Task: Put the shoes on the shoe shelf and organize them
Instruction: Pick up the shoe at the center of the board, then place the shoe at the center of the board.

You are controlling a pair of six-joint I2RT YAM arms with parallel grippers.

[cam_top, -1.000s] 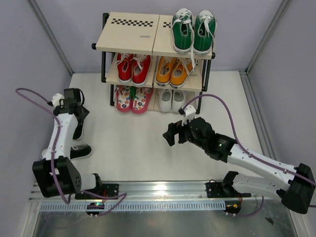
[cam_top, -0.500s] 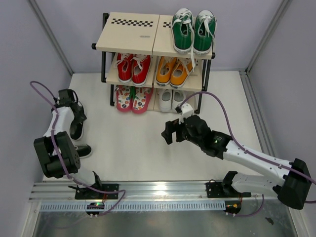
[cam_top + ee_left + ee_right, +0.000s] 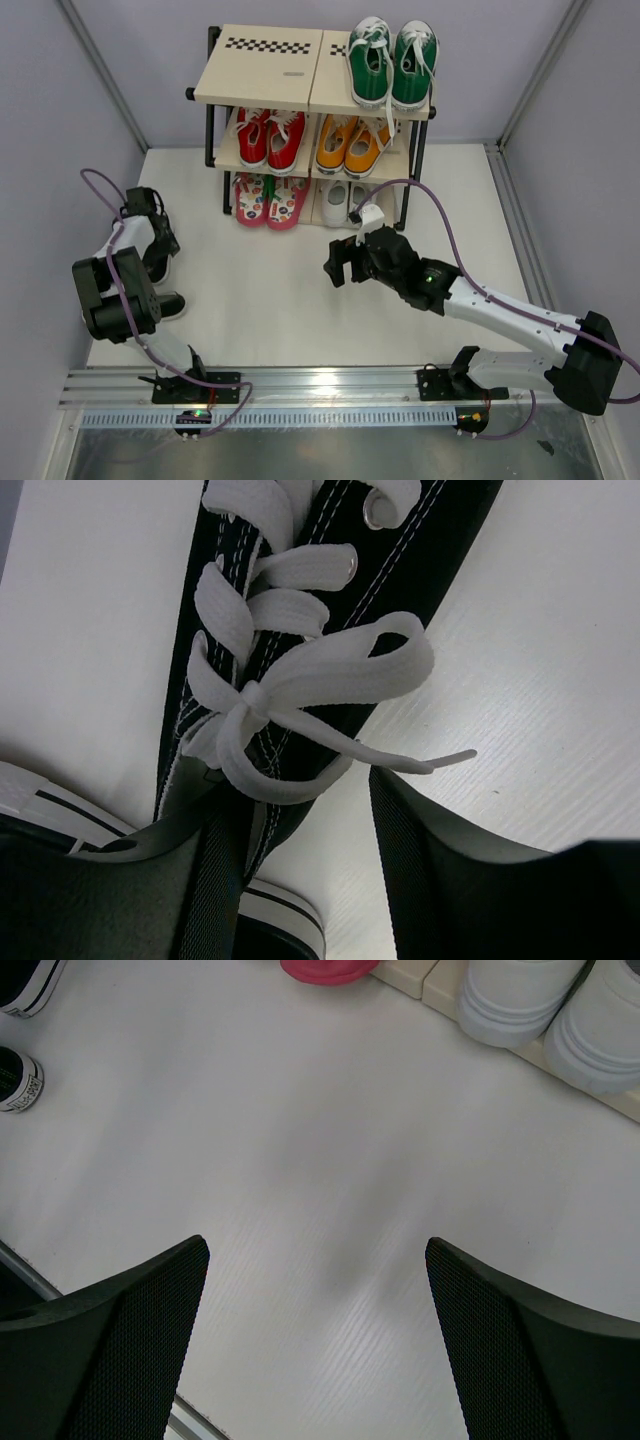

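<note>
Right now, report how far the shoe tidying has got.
Done: green sneakers on the top board of the shoe shelf; flip-flops and white shoes on its bottom tier. In hand: the left hand straddles one black sneaker on the floor, not visibly clamped; the right hand hangs open, empty. Left: shelve that and the second black sneaker beside it.

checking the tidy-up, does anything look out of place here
Yes: the two black sneakers lie on the table at the left, off the shoe shelf, one under the left gripper. The shelf's top left board is bare.
</note>
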